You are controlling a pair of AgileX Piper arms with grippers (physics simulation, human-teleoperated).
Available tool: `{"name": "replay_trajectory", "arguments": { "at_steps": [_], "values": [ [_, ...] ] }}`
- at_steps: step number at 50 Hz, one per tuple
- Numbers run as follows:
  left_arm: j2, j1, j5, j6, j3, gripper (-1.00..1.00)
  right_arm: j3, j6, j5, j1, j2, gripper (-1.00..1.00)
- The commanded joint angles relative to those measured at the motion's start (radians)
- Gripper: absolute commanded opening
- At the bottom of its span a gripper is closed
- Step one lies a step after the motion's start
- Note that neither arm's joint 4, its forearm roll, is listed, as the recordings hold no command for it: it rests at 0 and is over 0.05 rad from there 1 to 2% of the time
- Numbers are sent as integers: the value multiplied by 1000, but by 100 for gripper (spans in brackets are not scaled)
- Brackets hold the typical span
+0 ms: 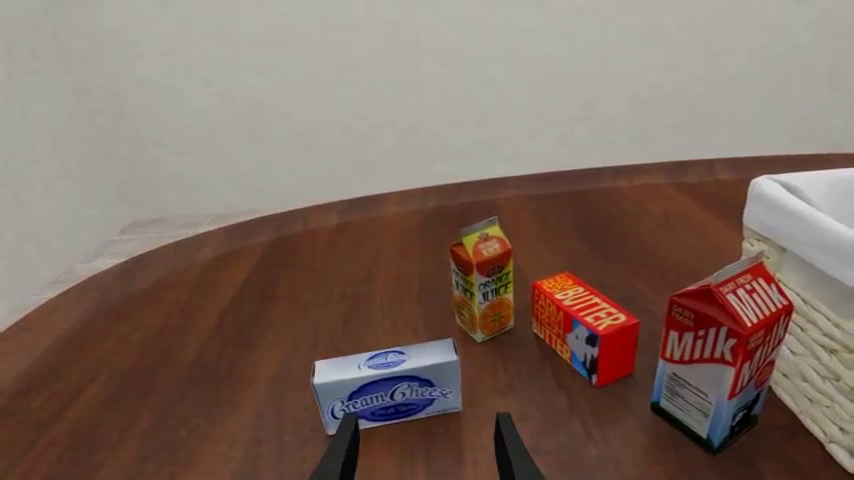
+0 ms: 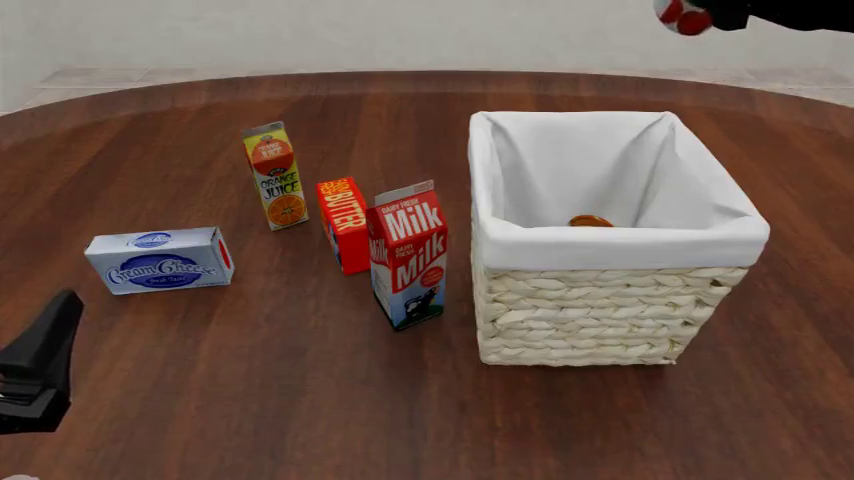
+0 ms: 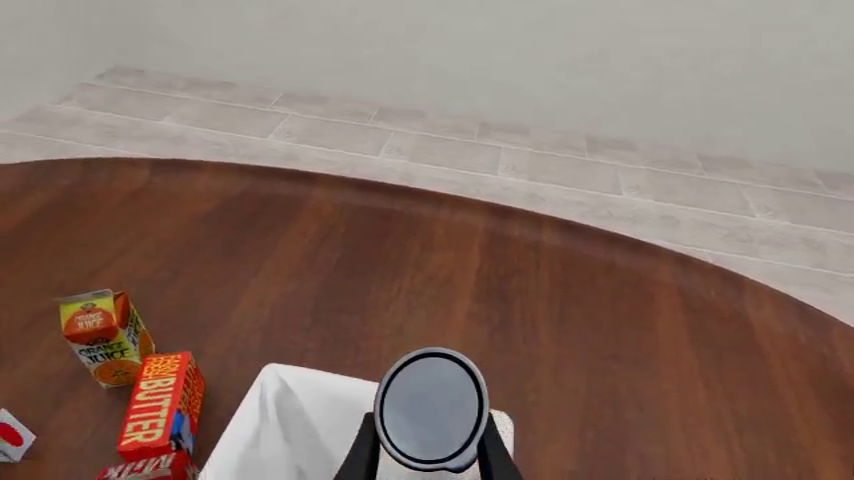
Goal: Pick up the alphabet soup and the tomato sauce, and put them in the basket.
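Wooden table (image 2: pixel 267 400) | right gripper (image 3: pixel 424 455) clamps can, probably tomato sauce (image 3: pixel 430 408) | left gripper (image 1: pixel 424 450) agape

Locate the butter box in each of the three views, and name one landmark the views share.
Left wrist view: butter box stands between the orange juice carton and the milk carton.
Front view: butter box stands just left of the milk carton.
Right wrist view: butter box at lower left.
Shared landmark: the orange juice carton.

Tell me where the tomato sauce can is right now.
The tomato sauce is held in the right gripper in the air above the basket; in the front view it shows at the top right edge, red and white.
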Motion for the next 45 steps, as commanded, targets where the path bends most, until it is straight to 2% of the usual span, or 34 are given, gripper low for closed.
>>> {"name": "replay_trajectory", "arguments": {
  "at_steps": [1, 11, 15, 30, 45],
  "values": [
    [-11, -1, 8, -2, 0, 100, -25, 1, 58, 19, -21, -100],
    [-6, -1, 1, -4, 0, 100, -39, -25, 107, 41, -26, -100],
    [7, -2, -11, -5, 0, 100, -26, -28, 152, 85, -53, -100],
    [-15, -6, 10, -4, 0, 100, -45, -53, 223, 116, -68, -100],
    [-10, -5, 3, -6, 0, 100, -41, -73, 247, 136, -57, -100]
  ]
}}
